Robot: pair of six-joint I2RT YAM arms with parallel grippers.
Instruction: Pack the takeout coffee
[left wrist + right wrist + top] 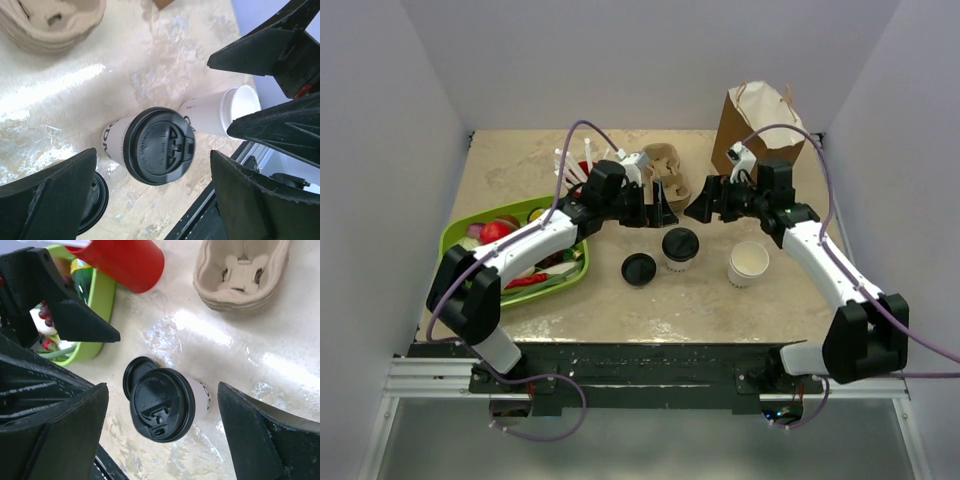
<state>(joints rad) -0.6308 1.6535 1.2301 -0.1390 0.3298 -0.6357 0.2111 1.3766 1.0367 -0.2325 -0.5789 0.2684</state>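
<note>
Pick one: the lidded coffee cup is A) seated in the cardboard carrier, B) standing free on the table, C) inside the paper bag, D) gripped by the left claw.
B: the lidded cup stands on the table, with the left claw and right claw open, neither touching it.

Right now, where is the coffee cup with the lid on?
The lidded cup stands mid-table in the overhead view, between the loose black lid to its left and the lidless white cup to its right.
</note>
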